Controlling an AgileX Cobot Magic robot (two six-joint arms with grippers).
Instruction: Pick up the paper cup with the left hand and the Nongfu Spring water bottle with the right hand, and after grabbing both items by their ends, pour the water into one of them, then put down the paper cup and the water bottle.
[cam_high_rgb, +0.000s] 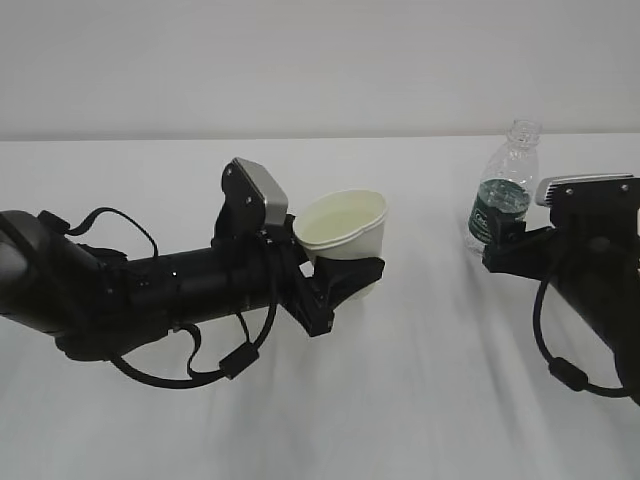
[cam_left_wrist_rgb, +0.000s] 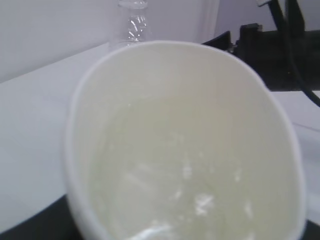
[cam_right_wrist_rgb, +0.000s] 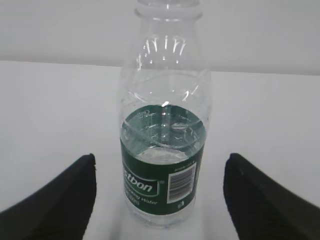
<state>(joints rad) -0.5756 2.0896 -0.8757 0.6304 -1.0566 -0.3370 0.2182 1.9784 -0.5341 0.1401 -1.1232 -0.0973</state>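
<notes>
On the dark green label of the small clear ribbed plastic bottle (cam_right_wrist_rgb: 162, 150), white lettering ending in "tbon" reads in the right wrist view, a smaller line beneath looks like "Water", and a white barcode panel sits beside it, digits too small to read.

Left hand (cam_high_rgb: 335, 285) is raised, jaws clamped; right hand (cam_right_wrist_rgb: 160, 200) jaws spread wide.

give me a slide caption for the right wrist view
Open right gripper flanks the upright, uncapped Nongfu Spring water bottle without touching it.
</notes>
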